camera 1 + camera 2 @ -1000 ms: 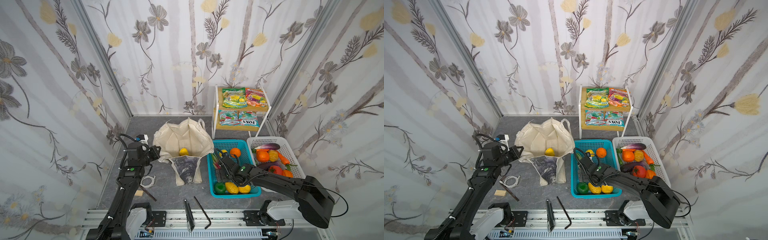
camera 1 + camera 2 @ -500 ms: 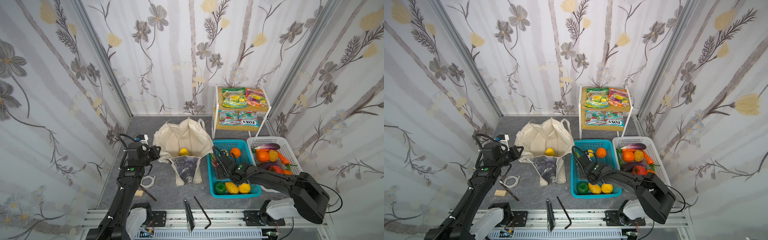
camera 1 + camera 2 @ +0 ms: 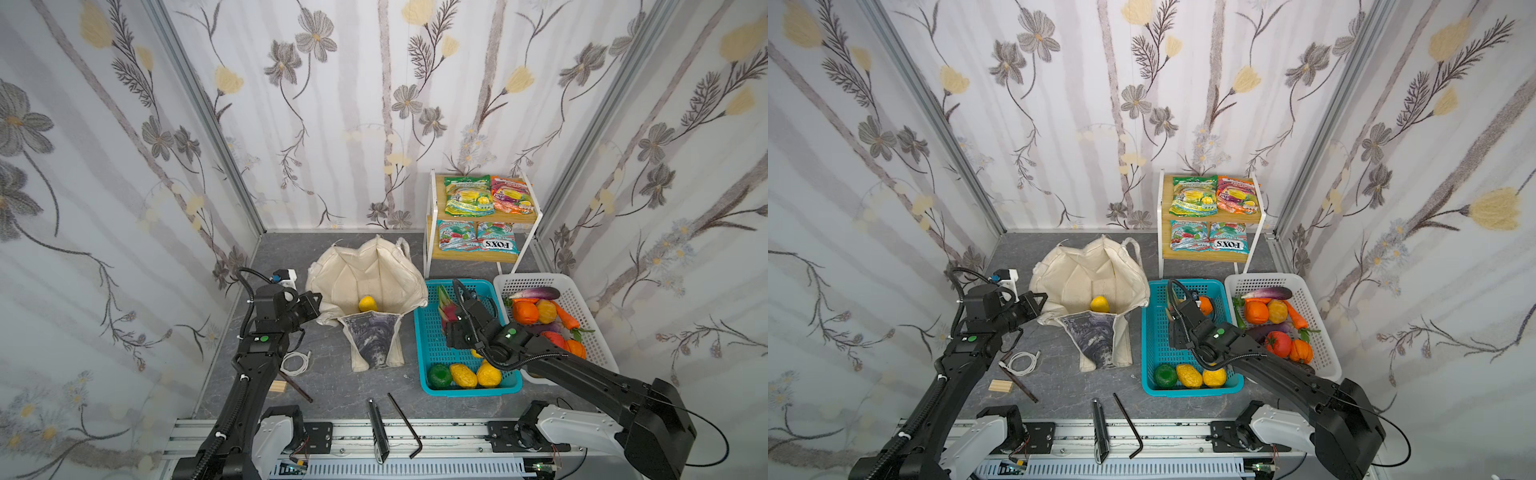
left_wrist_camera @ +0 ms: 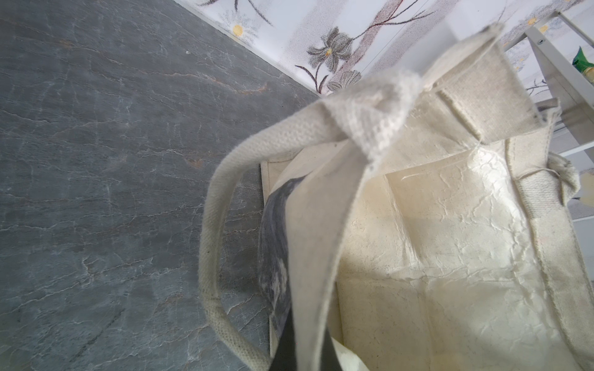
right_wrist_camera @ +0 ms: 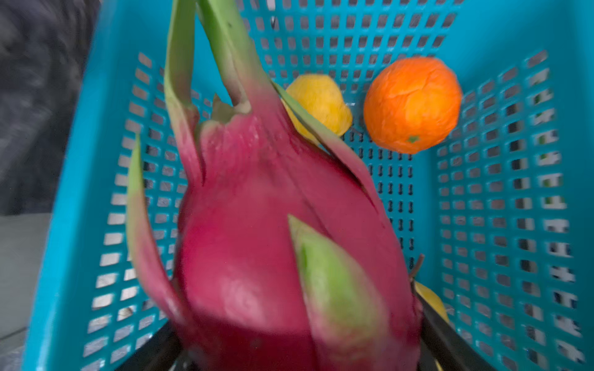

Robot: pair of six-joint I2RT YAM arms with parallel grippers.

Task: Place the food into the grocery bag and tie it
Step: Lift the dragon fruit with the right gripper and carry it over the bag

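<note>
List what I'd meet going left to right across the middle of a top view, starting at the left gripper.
left gripper → grocery bag → dragon fruit, inside the teal basket → white basket

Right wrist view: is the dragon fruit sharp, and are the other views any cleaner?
Right wrist view: dragon fruit smeared by motion blur, teal basket holes streaked too. Left wrist view: grocery bag handle near the lens is soft, and the lining shows glare. Both top views: sharp, evenly lit, no hard shadows.
</note>
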